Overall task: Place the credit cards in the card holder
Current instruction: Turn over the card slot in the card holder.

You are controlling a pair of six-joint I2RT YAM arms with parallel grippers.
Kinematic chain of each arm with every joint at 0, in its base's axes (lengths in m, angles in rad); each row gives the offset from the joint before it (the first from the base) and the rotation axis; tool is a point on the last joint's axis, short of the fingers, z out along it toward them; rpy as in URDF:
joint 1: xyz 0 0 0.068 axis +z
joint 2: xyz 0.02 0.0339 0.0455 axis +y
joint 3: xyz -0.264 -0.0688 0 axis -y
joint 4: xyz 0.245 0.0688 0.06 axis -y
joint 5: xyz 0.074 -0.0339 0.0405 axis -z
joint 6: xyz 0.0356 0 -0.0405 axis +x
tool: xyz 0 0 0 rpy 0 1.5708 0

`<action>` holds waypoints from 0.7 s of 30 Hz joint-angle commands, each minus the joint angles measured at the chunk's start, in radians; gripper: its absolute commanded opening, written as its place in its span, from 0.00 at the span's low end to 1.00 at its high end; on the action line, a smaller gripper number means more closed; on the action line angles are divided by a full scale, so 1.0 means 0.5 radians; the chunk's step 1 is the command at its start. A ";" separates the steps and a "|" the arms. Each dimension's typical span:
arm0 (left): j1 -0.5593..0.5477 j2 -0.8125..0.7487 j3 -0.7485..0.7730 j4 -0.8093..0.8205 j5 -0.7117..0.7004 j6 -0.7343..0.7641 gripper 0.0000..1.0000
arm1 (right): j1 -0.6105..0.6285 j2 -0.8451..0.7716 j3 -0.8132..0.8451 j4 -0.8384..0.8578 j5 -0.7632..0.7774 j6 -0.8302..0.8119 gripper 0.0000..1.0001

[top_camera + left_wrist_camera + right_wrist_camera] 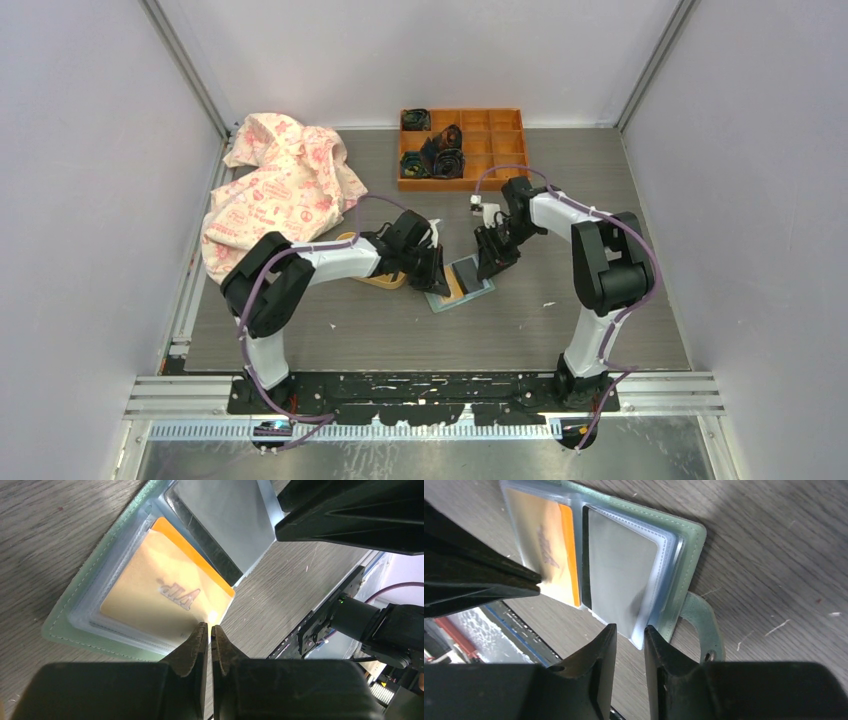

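Observation:
The mint-green card holder lies open on the table between my two grippers. An orange card sits in its clear left sleeve, and a grey card in the sleeve next to it. My left gripper is shut, and its tips touch the orange card's near corner. In the right wrist view the holder, orange card and grey card show again. My right gripper is slightly open, its jaws either side of the clear sleeves' corner, beside the snap strap.
An orange compartment tray with dark rolled items stands at the back. A pink patterned cloth lies heaped at the back left. A yellow-orange dish sits partly under my left arm, left of the holder.

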 commanded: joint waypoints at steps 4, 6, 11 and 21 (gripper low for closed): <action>-0.004 0.018 0.017 -0.007 -0.005 0.035 0.07 | -0.072 -0.051 0.053 -0.043 -0.319 0.054 0.31; -0.002 0.018 0.022 -0.010 -0.005 0.038 0.07 | -0.095 -0.049 0.050 -0.046 -0.395 0.065 0.31; -0.002 0.003 0.035 -0.010 -0.008 0.038 0.07 | -0.137 -0.018 0.050 -0.069 -0.579 0.076 0.31; 0.019 -0.059 -0.011 0.084 -0.004 -0.015 0.13 | -0.140 0.103 0.059 -0.107 -0.822 0.082 0.31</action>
